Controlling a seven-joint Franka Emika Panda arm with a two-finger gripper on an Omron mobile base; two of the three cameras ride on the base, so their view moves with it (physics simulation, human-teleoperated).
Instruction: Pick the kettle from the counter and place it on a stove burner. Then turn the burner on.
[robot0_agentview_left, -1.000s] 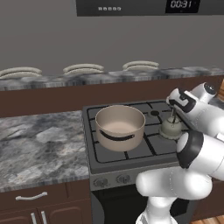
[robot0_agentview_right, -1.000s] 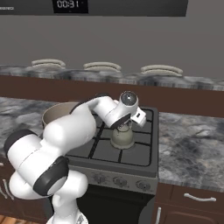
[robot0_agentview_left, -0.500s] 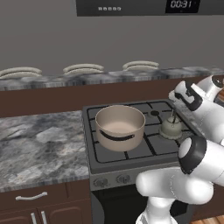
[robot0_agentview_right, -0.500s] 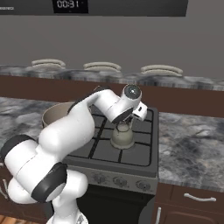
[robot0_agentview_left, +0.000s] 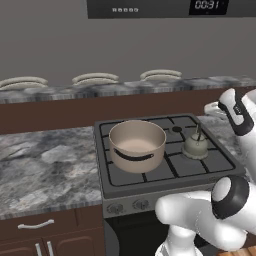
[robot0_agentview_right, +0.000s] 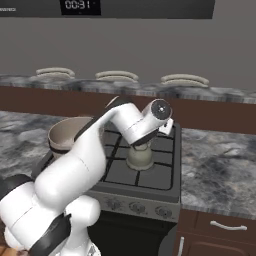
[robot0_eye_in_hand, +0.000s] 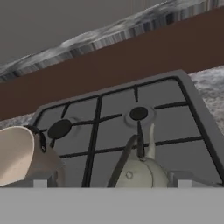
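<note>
- We see the kettle (robot0_agentview_left: 195, 146) standing upright on the cooktop's (robot0_agentview_left: 165, 155) front right grate, just right of the tan pot (robot0_agentview_left: 137, 145).
- A stove burner (robot0_eye_in_hand: 138, 113) lies behind the kettle, another (robot0_eye_in_hand: 59, 128) behind the pot.
- The arm's wrist (robot0_agentview_right: 157, 112) hangs above the kettle; we cannot tell how the fingers stand.
- The bench (robot0_agentview_left: 47, 167) flanks the cooktop on both sides.
- Stools stand beyond the ledge behind the cooktop.
</note>
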